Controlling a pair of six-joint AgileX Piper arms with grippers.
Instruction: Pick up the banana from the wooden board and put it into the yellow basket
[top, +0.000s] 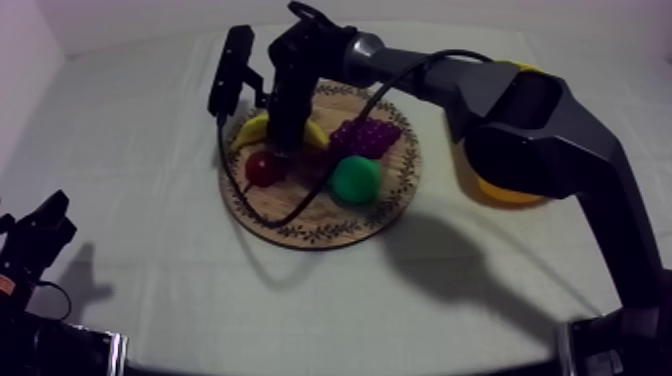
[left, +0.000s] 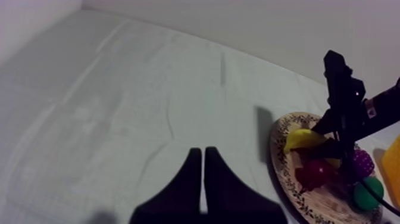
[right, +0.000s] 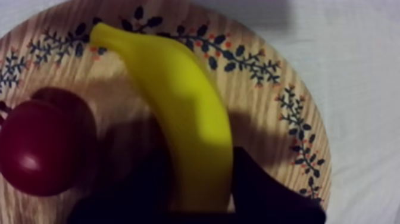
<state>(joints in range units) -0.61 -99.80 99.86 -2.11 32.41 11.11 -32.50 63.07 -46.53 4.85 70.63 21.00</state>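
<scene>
Top: right gripper is working at banana on board's far-left rim; basket is sitting nr tabletop's right edge. L wrist: left gripper is lying pressed together. R wrist: fingers are closing round banana; best lifting straight up, clearing small red fruit.

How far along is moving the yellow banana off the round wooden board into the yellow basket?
Done: the right gripper is down at the yellow toy banana. In hand: its fingers are closing round it, banana lying on the round patterned wooden board. Left: lifting it and dropping it in the yellow basket.
</scene>
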